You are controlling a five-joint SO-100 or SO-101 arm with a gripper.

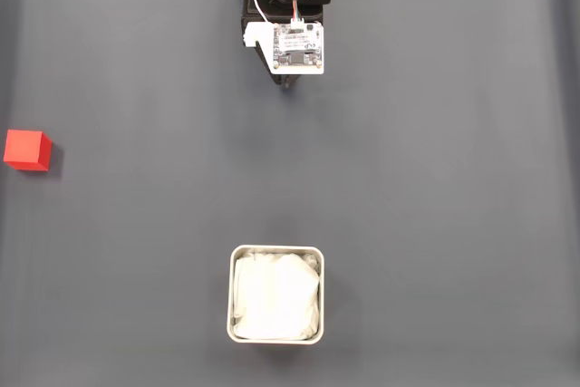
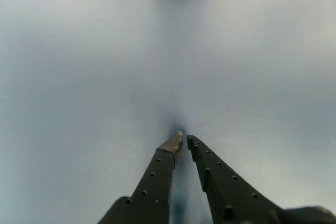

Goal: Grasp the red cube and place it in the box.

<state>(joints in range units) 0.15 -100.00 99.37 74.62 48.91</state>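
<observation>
The hand [image 2: 184,139] is hanging nearly closed and empty over bare table [image 1: 435,178], tips almost touching. The red cube [image 1: 24,149] is sitting well apart from the box [image 1: 275,249], ungrasped.

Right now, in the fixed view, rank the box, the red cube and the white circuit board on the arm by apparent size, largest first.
1. The box, clearly the largest.
2. The white circuit board on the arm. It probably sits nearer the camera than the table, so its rank over the cube is unsure.
3. The red cube, about half the box's width.
</observation>
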